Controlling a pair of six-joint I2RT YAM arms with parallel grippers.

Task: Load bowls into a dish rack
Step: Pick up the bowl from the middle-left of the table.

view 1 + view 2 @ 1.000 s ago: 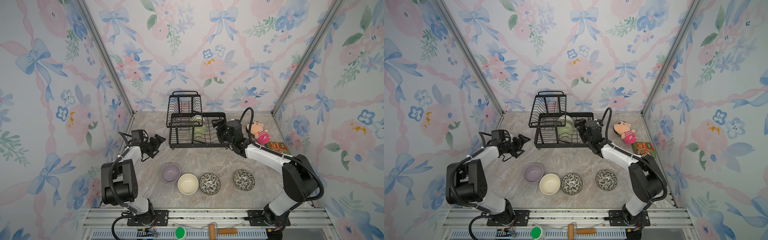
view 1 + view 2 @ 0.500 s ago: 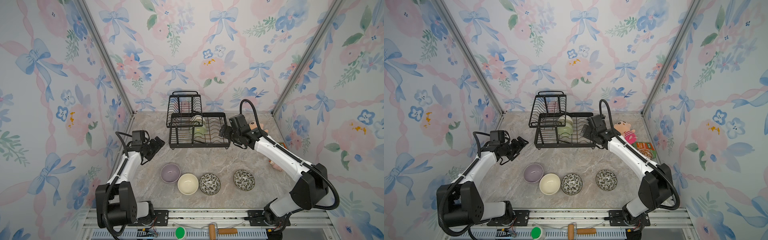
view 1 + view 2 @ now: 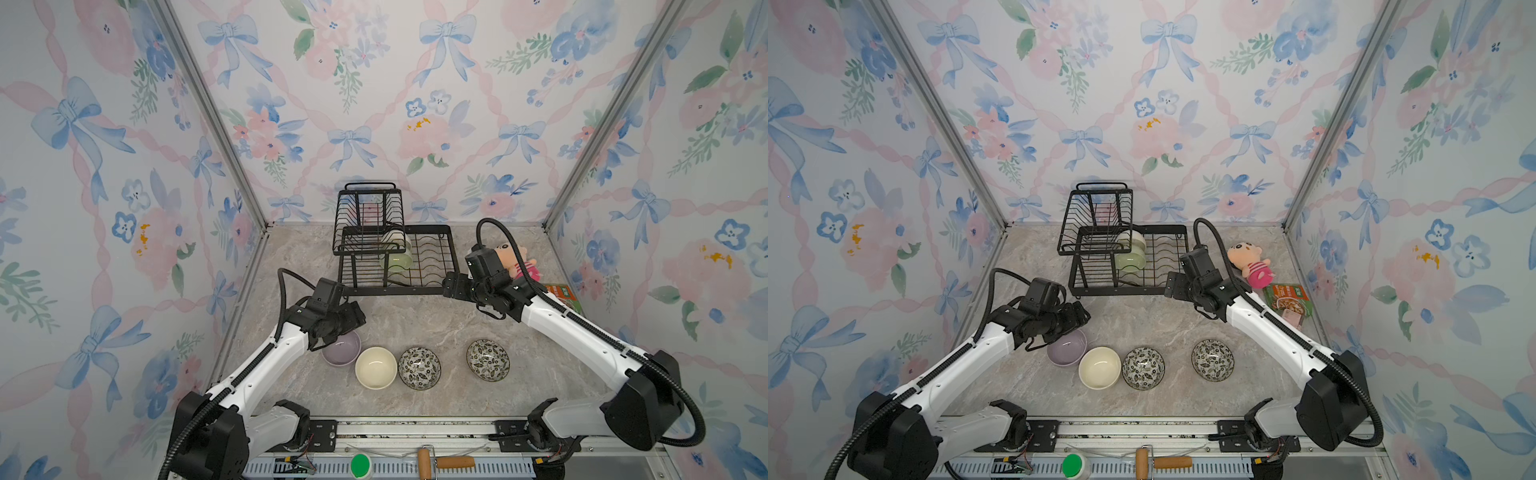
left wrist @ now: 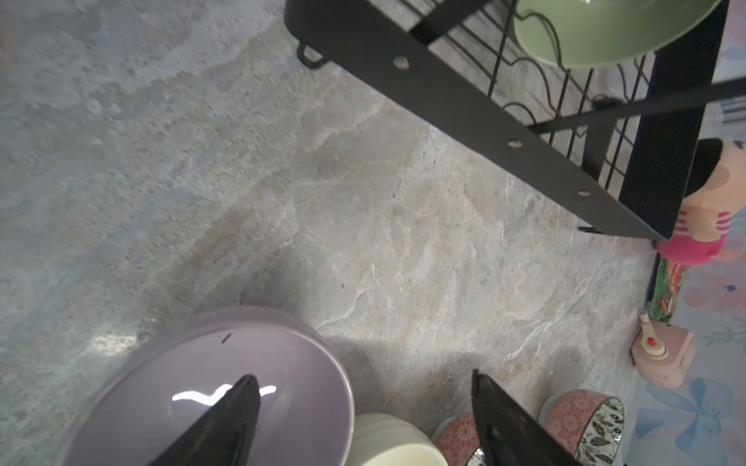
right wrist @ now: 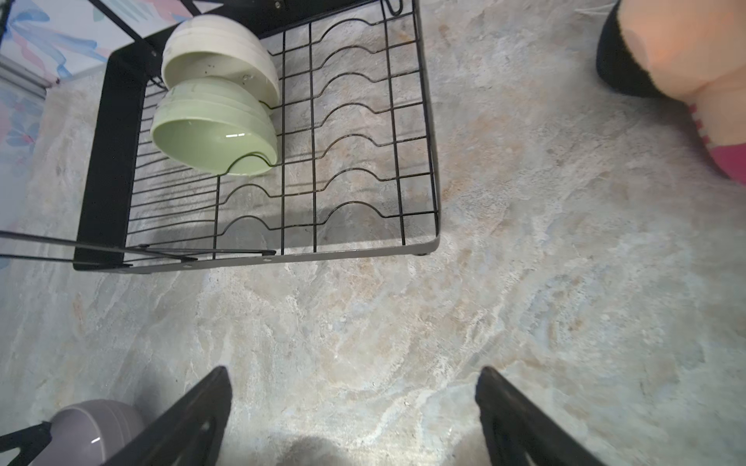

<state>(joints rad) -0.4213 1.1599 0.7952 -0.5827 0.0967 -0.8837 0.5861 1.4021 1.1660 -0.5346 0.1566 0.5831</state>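
Observation:
Four bowls sit in a row near the table's front: a lavender bowl (image 3: 343, 354) (image 4: 193, 403), a cream bowl (image 3: 375, 367) and two leaf-patterned bowls (image 3: 419, 368) (image 3: 487, 360). My left gripper (image 3: 352, 320) (image 4: 363, 379) is open and straddles the lavender bowl's far rim, one finger over its inside. The black dish rack (image 3: 395, 289) (image 5: 258, 260) stands at the back. In its base tray a pale green bowl (image 5: 214, 137) and a cream bowl (image 5: 220, 52) lean on edge. My right gripper (image 3: 451, 286) (image 5: 353, 375) hangs open over bare table by the rack's front right corner.
A plush doll (image 3: 1250, 262) lies right of the rack, with a green packet (image 3: 1287, 297) and a small pink toy (image 4: 662, 355) nearer the right wall. Floral walls close in left, right and back. The arm bases line the front rail.
My left gripper has come right and toward the front, above the lavender bowl's rim, its jaws narrowing a little. My right gripper has drawn back out of the rack toward its front corner.

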